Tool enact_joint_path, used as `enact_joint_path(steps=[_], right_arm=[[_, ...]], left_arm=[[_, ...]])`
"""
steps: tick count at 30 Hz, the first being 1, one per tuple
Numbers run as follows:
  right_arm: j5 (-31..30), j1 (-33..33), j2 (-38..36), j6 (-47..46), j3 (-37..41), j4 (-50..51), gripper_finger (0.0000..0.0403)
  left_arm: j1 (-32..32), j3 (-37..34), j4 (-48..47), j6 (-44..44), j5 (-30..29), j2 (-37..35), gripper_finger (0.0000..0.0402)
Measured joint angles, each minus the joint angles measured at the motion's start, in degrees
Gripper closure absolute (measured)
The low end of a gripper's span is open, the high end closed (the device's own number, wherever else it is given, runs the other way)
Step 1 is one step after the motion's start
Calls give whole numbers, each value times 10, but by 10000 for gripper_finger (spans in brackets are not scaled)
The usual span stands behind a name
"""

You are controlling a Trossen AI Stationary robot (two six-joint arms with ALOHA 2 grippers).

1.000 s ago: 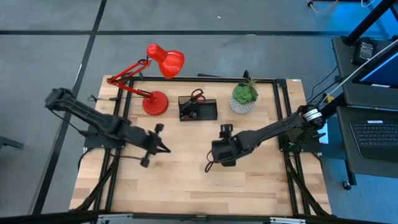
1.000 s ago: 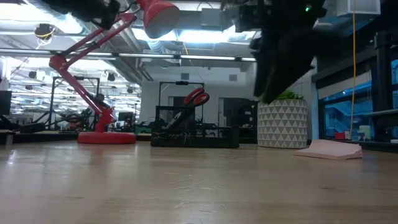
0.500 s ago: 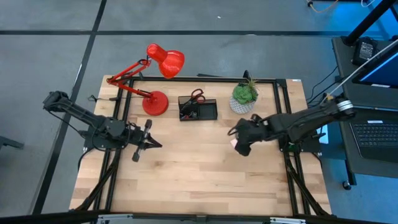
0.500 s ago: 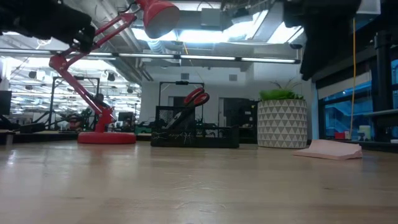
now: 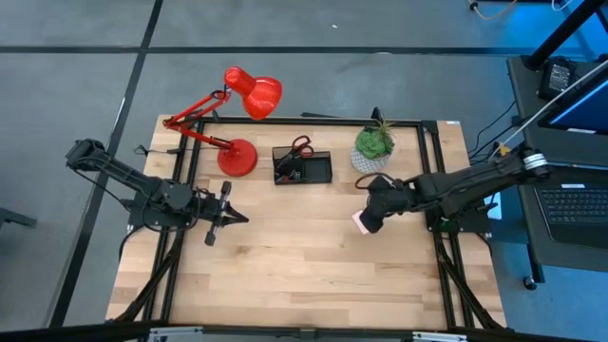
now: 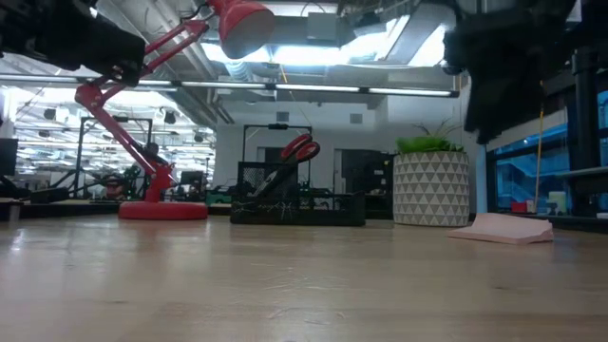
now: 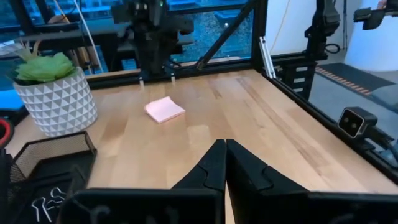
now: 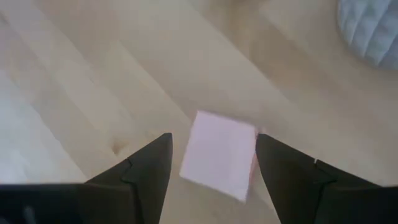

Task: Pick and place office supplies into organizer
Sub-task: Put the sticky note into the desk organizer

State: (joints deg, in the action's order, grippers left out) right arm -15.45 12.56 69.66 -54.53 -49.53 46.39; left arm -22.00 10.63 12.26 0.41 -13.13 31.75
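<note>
Organizer, a low black mesh tray, sits at the table's far edge between the red desk lamp and the potted plant; red-handled scissors stand upright in its taller section, and other dark items inside are too small to name. Taking the organizer as landmark, the right arm reaches in from the plant's side and holds the right gripper directly above the pink sticky-note pad, fingers spread wide with one on each side of the pad and not yet touching it. This placement suggests a straight-down approach for a pinch across the pad's width. The pad lies flat on bare wood, near the organizer, on the plant's side of it and nearer the table's middle. The left gripper waits on the lamp's side of the organizer, clenched on nothing, its fingertips pointing across the table toward the pad. Between pad and organizer the wood is bare, so the carry should be short. The plant's white pot stands just beside the organizer and is the nearest thing to avoid. A flat, thin pad may be hard to lift off the surface.
</note>
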Motion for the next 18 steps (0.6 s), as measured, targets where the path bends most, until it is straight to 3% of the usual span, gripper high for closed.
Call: enact_joint_path(steps=[6,18], right_arm=[[78,-22,16,-40,55,-6,192],[80,-27,30,-50,79,-28,288]], left_arm=[[0,0,0,3,-3,0,396],[0,0,0,4,-3,0,396]])
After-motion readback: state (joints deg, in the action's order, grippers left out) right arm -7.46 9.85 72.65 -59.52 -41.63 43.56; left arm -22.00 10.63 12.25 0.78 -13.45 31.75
